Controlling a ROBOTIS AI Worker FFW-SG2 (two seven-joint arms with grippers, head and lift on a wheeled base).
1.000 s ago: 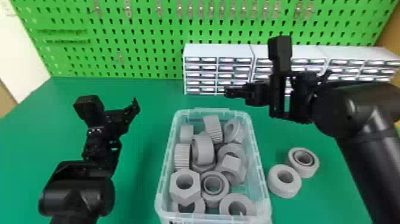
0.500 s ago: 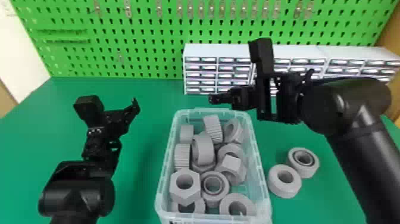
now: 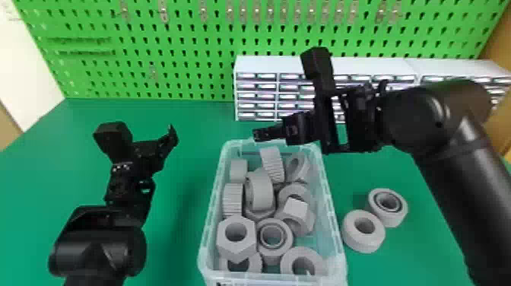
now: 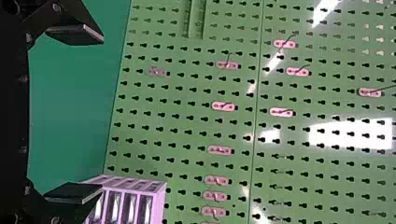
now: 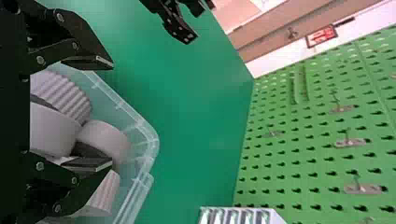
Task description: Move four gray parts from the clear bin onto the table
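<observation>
We see two gray parts (image 3: 353, 236) on the table (image 3: 182, 235), close together at the right side of the bin (image 3: 328, 194). If these two belong to the four, we judge that half of the work is done, and two remain to be taken out. Many other parts (image 3: 236, 243) lie in the bin. Our right gripper (image 5: 112, 113) is above its far end, partly open, holding nothing. Our left gripper (image 4: 102, 114), at the bin's left, is wide open and empty. Next, we should probably lower the right one carefully.
</observation>
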